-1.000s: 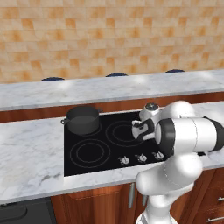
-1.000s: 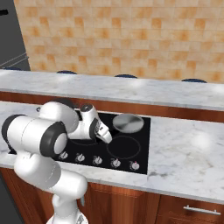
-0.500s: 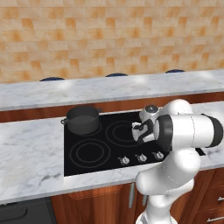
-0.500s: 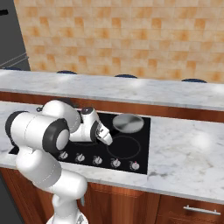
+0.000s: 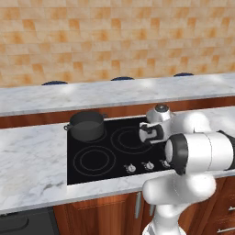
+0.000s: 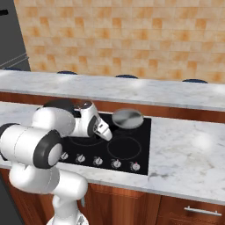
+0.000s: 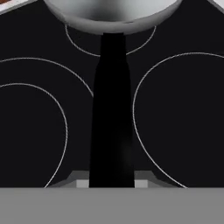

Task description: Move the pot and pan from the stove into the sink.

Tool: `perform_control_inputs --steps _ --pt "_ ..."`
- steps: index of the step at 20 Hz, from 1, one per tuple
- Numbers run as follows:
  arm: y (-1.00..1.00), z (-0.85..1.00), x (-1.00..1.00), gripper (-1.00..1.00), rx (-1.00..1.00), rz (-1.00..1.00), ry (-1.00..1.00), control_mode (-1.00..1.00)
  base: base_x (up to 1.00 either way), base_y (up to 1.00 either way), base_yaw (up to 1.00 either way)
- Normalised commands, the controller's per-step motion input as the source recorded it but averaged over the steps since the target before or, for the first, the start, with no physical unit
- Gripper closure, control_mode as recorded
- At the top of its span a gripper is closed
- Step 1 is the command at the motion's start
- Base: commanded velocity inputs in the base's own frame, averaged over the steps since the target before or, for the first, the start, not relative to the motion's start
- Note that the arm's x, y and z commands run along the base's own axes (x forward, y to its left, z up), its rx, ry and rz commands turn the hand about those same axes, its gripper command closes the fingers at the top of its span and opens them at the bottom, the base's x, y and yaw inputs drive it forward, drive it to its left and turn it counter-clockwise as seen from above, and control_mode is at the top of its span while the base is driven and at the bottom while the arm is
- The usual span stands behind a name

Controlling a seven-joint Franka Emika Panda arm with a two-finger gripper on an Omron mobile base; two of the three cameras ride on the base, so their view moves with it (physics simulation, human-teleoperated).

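The dark grey pot (image 5: 86,125) stands on the back left burner of the black stove (image 5: 96,160). Just above the back right burner hangs the silver pan (image 6: 127,117), its bowl (image 7: 111,13) at the top of the hand view. Its long black handle (image 7: 111,109) runs down over the stove glass (image 7: 175,109) and ends between my fingertips (image 7: 82,183). My gripper (image 7: 111,183) is low over the stove's middle (image 6: 107,133) (image 5: 148,134), shut on the handle's end, its tips tight against both sides. The sink is out of view.
A row of silver knobs (image 6: 116,163) lines the stove's front edge. White marble counter (image 5: 32,160) lies on both sides of the stove (image 6: 127,147), with a raised marble ledge (image 5: 114,94) behind it. A tall dark appliance (image 6: 11,35) stands far left.
My elbow has swung slightly outward while the hand stays over the stove's middle. The pot has not moved, but the pan has risen slightly off its burner.
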Motion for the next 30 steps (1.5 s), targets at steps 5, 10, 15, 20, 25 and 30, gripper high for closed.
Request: perform_control_inputs --steps 5,10,15,20,25,30 --pt "0.0 0.83 -0.3 1.0 0.0 0.11 0.06 -1.0 0.0 0.0 0.0" --pt "0.05 0.65 -0.58 1.0 -0.02 0.22 0.04 -1.0 0.0 0.0 0.0" --pt "0.01 0.52 -0.74 1.0 -0.04 0.23 0.0 -1.0 0.0 0.0 0.0" --pt "0.0 0.37 -0.83 1.0 -0.03 0.21 0.0 -1.0 0.0 0.0 0.0" --pt "-0.01 0.18 -0.87 1.0 -0.02 0.19 -0.02 -1.0 0.0 0.0 0.0" --pt "-0.07 0.09 -0.88 1.0 -0.01 0.17 -0.07 -1.0 0.0 0.0 0.0"
